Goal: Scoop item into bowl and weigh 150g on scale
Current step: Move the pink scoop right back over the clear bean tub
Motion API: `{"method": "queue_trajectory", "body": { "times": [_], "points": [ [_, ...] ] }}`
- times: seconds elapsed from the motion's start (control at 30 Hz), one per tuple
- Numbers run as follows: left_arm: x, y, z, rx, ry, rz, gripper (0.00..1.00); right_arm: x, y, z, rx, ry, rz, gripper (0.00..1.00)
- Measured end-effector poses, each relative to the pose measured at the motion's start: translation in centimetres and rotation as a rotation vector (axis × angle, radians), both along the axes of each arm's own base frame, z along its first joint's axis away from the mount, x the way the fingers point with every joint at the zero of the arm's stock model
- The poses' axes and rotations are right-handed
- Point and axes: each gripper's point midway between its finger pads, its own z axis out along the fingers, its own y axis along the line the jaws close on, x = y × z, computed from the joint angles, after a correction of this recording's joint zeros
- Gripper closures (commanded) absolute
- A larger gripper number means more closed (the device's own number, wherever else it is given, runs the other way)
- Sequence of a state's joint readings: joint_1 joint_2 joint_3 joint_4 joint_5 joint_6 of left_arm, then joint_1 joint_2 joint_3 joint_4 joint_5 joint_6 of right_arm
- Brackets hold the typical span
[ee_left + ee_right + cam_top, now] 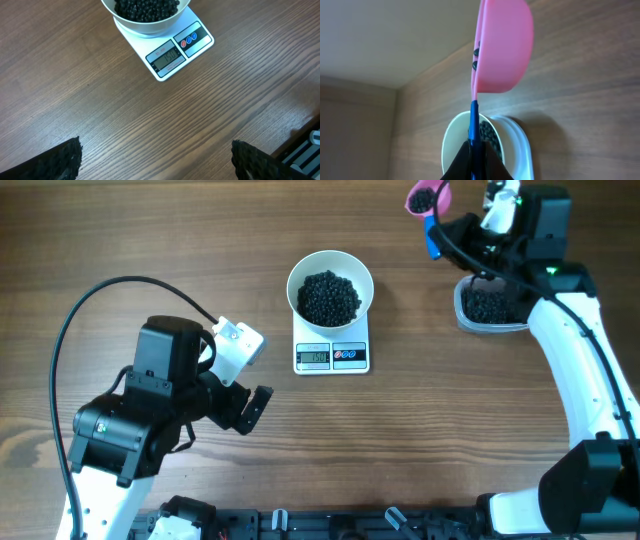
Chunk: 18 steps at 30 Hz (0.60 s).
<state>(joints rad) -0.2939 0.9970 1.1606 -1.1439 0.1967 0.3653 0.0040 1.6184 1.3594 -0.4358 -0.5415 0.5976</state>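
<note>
While the left end effector (155, 160) hangs released near left,
the right end effector (472, 162) grasps the pink scoop (502, 45), raised far right.

Bright, even overhead light leaves only soft shadows on the desk (450, 430), with a pale sheen in the left wrist view.

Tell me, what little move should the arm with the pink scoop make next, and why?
Probably tip the pink scoop over the clear tub: the right pincer grips its blue handle, a heap of black pieces lies in it, and the bowl on the scale already looks well filled.
</note>
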Motion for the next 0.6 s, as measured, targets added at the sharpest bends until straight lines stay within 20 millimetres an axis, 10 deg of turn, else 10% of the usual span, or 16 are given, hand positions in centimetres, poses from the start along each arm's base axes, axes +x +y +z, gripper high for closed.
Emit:
{"method": "queue_trajectory", "body": {
  "times": [0.6],
  "points": [
    [0.0,0.0,0.0,0.000,0.000,0.000,0.00,-4.5,-7.2,-4.1,-0.015,0.235,-0.056,0.96]
  ]
}}
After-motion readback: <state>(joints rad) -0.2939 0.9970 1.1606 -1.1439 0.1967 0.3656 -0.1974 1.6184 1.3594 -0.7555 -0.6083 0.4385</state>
